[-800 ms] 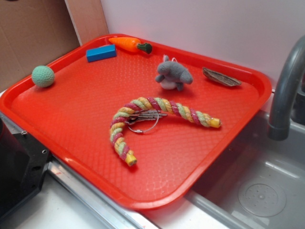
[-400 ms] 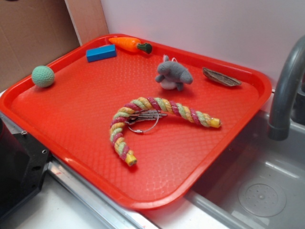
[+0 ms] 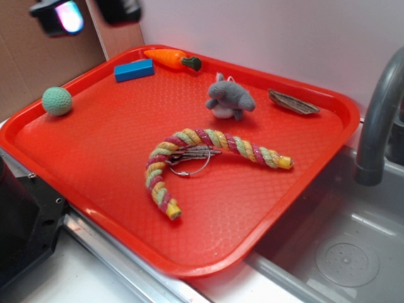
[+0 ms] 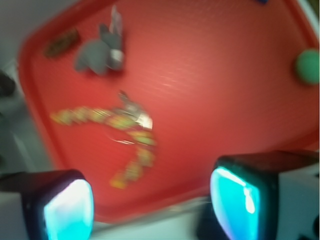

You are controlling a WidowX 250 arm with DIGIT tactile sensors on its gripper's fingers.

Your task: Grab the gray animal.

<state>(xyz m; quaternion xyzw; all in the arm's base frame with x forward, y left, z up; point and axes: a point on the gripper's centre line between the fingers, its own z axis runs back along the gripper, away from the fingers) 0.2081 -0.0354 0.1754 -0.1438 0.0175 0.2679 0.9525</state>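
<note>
The end effector point(image 4: 150, 205) is seen spread wide in the wrist view, its two glowing cyan pads point(image 4: 67, 210) set well apart with nothing between them; in the exterior view only blurred dark parts of it point(image 3: 85, 11) are caught at the top left corner, high above the far left edge of the tray point(image 3: 328, 136). No object is touched by it. The gray animal point(image 3: 230, 97) is found on the red tray toward its far side, well apart from the end effector, standing on its stubby legs with its white belly underneath; in the wrist view it point(image 4: 97, 52) appears near the upper left, blurred. Just beside it, nearer the tray's right rim, a flat brown piece point(image 3: 293, 102) is laid. In front of the animal, near the middle of the tray, a curved rope toy point(image 3: 208, 148) in pink, yellow and green is laid, with a key ring point(image 3: 189, 159) tucked against its inner bend. A carrot point(image 3: 172, 59) and a blue block point(image 3: 134, 69) are placed near the far corner, close together but apart. A green ball point(image 3: 57, 100) is set near the left rim. A gray faucet point(image 3: 379, 113) and a sink point(image 3: 341, 252) are seen to the right of the tray.
</note>
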